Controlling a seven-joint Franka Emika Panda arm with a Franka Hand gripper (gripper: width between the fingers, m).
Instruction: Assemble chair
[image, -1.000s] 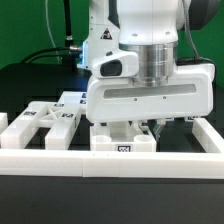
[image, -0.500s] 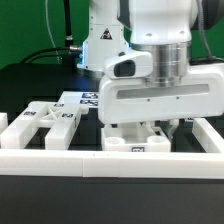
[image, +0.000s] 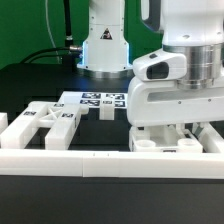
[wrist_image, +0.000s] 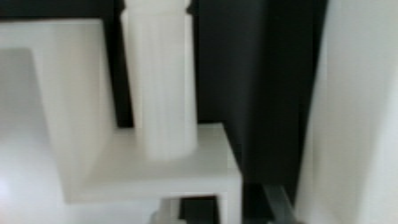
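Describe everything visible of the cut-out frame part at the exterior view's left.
The cut-out frame part is white, blocky and plastic-looking: bars around angular openings, with small black-and-white tags on some blocks. It lies flat on the black table, close behind the border rail; contact between them cannot be told. The gripper is off at the exterior view's right, not touching it.

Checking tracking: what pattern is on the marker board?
Black-and-white square tags on the white marker board, seen best in the exterior view.
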